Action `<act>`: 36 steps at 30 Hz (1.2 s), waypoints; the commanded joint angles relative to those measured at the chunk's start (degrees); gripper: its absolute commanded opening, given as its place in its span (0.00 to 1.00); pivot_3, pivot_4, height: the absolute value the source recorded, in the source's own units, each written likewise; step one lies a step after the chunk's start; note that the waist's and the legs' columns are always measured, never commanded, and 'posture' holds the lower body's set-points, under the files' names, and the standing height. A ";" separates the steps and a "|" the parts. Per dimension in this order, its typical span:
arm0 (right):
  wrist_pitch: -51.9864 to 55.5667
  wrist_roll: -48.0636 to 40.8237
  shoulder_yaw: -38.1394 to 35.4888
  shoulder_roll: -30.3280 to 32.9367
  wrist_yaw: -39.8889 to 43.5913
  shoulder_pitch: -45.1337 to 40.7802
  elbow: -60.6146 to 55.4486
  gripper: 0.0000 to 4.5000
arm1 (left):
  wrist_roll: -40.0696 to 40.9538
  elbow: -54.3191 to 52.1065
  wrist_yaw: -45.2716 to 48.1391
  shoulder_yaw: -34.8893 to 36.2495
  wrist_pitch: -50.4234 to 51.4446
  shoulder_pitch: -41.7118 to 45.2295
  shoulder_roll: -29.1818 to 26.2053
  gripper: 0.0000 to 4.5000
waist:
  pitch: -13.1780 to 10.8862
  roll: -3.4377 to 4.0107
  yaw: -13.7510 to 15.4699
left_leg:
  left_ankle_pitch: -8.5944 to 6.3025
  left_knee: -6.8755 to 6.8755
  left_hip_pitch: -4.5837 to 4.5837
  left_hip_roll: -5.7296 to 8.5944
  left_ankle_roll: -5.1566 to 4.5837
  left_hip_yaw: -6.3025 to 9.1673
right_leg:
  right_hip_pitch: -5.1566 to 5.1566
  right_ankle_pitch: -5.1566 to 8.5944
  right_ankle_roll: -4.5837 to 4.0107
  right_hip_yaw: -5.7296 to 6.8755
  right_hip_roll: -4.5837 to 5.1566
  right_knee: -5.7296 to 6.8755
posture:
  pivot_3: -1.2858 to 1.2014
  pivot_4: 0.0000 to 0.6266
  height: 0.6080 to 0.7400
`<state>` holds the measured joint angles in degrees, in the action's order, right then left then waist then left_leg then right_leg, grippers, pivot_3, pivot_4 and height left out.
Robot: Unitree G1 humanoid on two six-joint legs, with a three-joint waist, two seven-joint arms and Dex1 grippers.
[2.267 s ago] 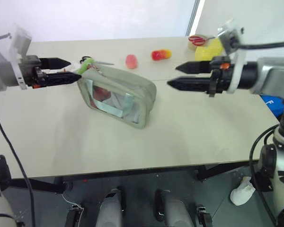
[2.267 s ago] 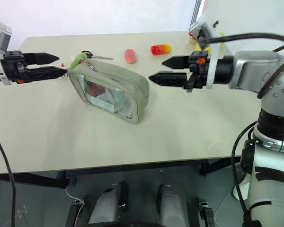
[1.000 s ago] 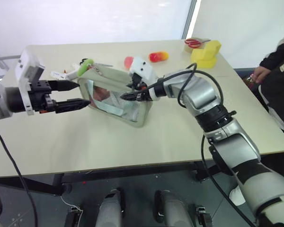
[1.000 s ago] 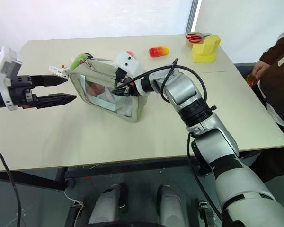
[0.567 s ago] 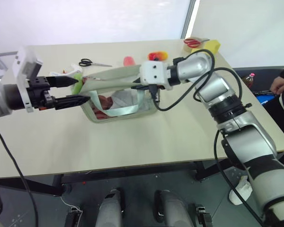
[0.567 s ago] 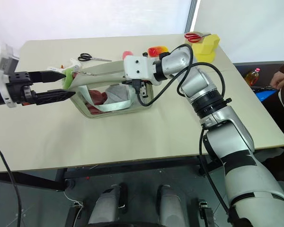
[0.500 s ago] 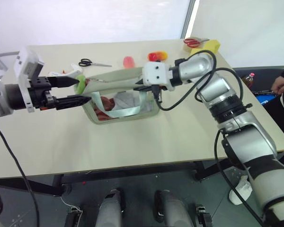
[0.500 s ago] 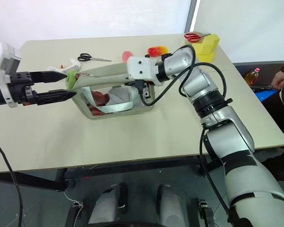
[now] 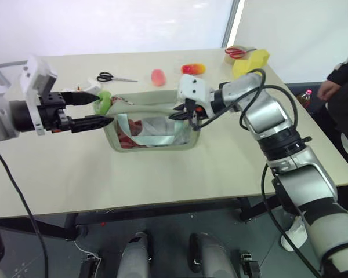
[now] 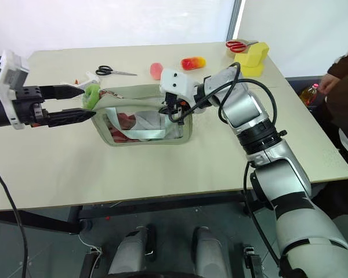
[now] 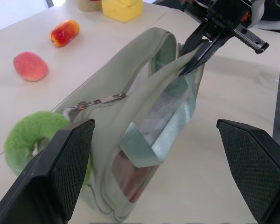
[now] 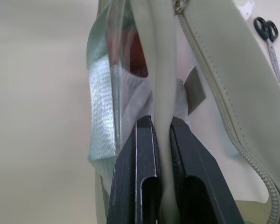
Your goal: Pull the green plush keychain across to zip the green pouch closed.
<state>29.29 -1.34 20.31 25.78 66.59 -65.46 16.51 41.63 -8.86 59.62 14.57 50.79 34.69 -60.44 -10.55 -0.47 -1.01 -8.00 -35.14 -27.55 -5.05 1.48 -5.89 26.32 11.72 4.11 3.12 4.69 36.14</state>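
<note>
Sage-green pouch point(image 9: 153, 124) stands unzipped, lime plush keychain point(image 9: 104, 102) attached.

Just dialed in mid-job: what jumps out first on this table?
The green pouch stands mid-table with the right gripper shut on a fold of its fabric at the end nearer the right arm. At the pouch's other end, the green plush keychain sits beside the open fingers of the left gripper. Behind it lie black scissors, and a yellow block stands at the far right corner.
</note>
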 commanded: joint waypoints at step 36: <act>2.10 -8.14 -7.12 9.32 0.38 9.71 -14.87 0.02 | -8.99 20.30 1.72 0.13 -10.19 4.05 -2.20 1.00 | 0.01 -0.02 0.26 | -0.02 0.08 -0.01 0.00 0.01 -0.04 | 0.05 0.02 -0.05 0.00 0.04 -0.12 | 0.52 0.24 1.00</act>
<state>32.47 -9.58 13.39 34.96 67.26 -55.67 2.10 34.07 9.46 61.34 14.39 42.66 37.29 -62.55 -10.54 -0.49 -0.76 -8.01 -35.07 -27.56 -5.05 1.49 -5.93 26.35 11.73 4.06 3.13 4.73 36.02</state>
